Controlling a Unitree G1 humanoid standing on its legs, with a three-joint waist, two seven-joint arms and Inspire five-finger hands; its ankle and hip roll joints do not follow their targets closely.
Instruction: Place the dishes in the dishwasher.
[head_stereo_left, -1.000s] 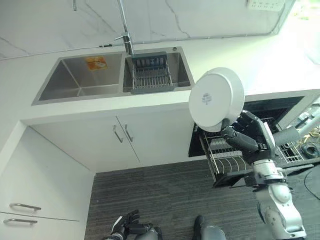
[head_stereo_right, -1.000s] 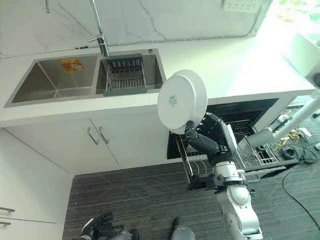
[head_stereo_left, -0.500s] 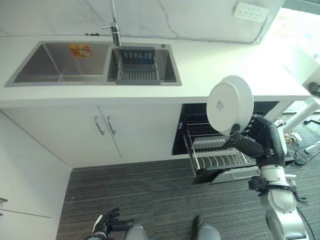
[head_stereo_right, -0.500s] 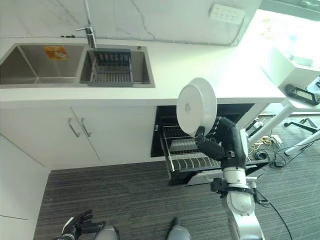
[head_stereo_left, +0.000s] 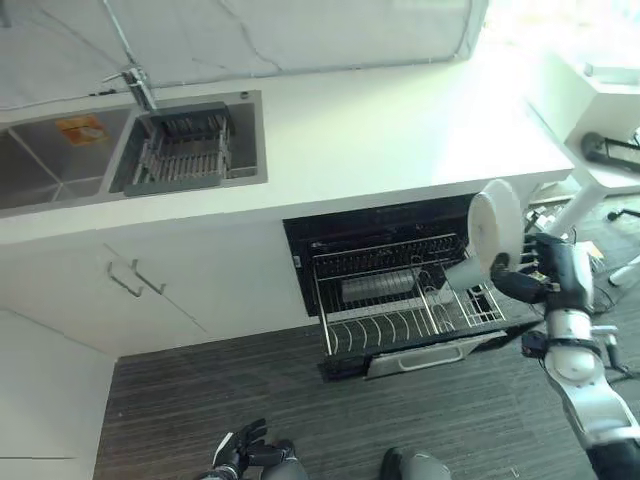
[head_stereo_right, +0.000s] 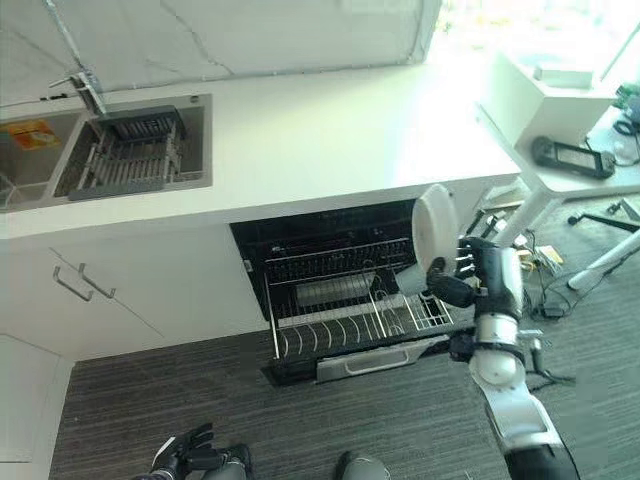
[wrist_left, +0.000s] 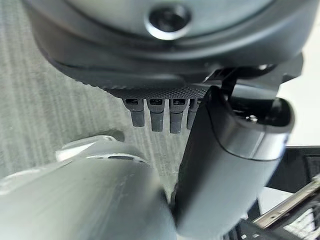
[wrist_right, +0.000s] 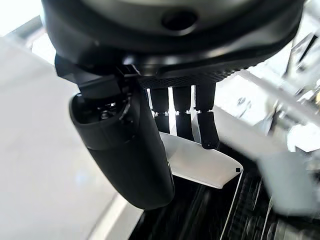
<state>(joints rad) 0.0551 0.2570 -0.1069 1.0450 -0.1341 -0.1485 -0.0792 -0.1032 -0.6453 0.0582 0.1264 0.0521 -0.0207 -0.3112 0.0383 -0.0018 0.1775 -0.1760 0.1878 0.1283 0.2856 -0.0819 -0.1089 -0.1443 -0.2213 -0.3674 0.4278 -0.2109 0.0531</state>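
White round plate (head_stereo_left: 497, 226), glossy, held near-upright on edge, above right end of dishwasher rack (head_stereo_left: 400, 305). Right hand (head_stereo_left: 522, 283) grasps plate at lower rim, fingers (wrist_right: 206, 122) curled over edge, thumb opposite. Rack: wire, pulled out of open dishwasher (head_stereo_left: 380, 240) under white countertop (head_stereo_left: 380, 130); rack contents hard to make out. Sink (head_stereo_left: 120, 155), left of dishwasher: dark wire basket (head_stereo_left: 185, 150) in right basin. Left hand (head_stereo_left: 240, 452) low over floor, left of dishwasher, fingers relaxed, holding nothing.
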